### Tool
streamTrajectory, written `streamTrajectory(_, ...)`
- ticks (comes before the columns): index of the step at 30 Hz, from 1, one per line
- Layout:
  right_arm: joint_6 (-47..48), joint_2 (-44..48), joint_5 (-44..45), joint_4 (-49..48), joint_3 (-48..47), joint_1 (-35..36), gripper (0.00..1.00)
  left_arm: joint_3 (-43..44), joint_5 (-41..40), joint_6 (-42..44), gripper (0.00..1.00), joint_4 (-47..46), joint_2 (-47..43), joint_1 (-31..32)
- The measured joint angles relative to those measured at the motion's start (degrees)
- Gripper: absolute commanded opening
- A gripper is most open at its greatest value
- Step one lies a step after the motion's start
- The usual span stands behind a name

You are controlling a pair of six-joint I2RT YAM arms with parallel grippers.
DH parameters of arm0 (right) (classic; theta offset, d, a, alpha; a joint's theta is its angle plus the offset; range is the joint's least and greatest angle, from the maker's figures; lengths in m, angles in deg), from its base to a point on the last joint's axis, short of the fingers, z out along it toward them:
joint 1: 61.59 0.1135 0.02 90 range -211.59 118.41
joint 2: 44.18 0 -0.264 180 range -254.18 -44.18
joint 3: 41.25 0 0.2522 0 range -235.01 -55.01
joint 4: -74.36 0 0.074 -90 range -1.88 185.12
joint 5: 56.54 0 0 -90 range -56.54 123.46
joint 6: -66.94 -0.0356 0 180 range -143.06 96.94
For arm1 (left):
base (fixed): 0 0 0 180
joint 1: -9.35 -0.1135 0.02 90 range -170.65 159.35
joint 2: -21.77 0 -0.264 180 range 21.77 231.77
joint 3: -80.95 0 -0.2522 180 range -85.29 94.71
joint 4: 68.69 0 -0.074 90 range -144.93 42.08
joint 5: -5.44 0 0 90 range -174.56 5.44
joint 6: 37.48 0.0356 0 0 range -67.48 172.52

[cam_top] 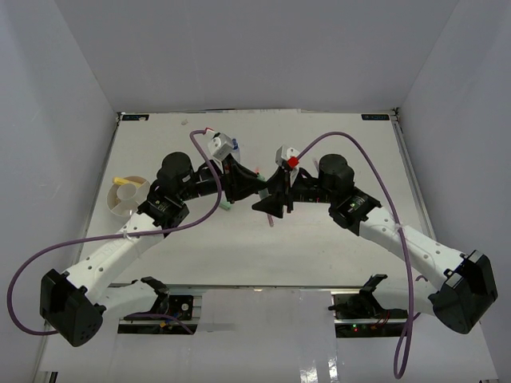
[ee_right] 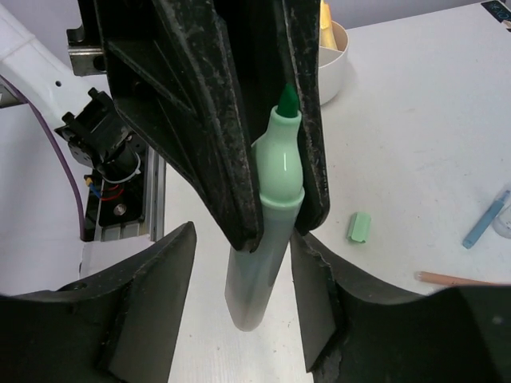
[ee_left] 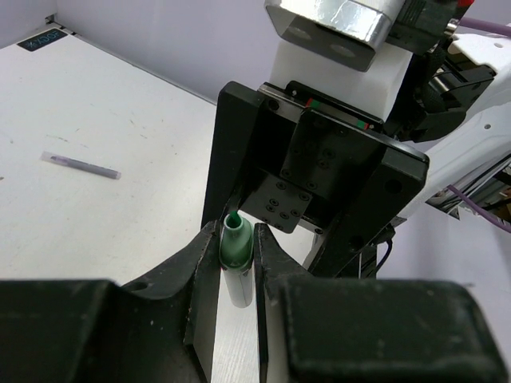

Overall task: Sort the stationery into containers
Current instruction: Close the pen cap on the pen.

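Seen from above, the arms hid nearly all of the pale-green plastic marker (ee_right: pixel 275 171) with its dark-green tip. The left gripper (ee_left: pixel 236 236) clenched it in the air, well right of the round white divided plastic dish (cam_top: pixel 112 206). The right gripper (ee_right: pixel 243 263) stood released, its jaws either side of the barrel. The writing on the far corner label (ee_left: pixel 41 38) was illegible.

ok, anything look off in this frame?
Yes: the green marker pinched in the left claw has no cap, so its nib is bare. The right claw stands open on either side of its barrel.
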Motion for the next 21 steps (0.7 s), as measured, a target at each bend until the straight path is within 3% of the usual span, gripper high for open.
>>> streamTrajectory(14,-2.32,-0.85,-0.7,-0.59,-0.83,0.0,0.21,-1.86,1.18,-0.09,0.25,-2.25,-1.29,0.0)
streamTrajectory(18,-2.91,-0.87,-1.18,-0.59,-0.85,-0.04,0.08,-2.23,1.29,0.22,0.32,-2.45,-1.73,0.0)
streamTrajectory(21,-2.89,-0.94,-1.38,-0.57,-0.83,-0.04,0.08,-2.56,1.07,0.26,0.46,-2.47,-2.16,0.0)
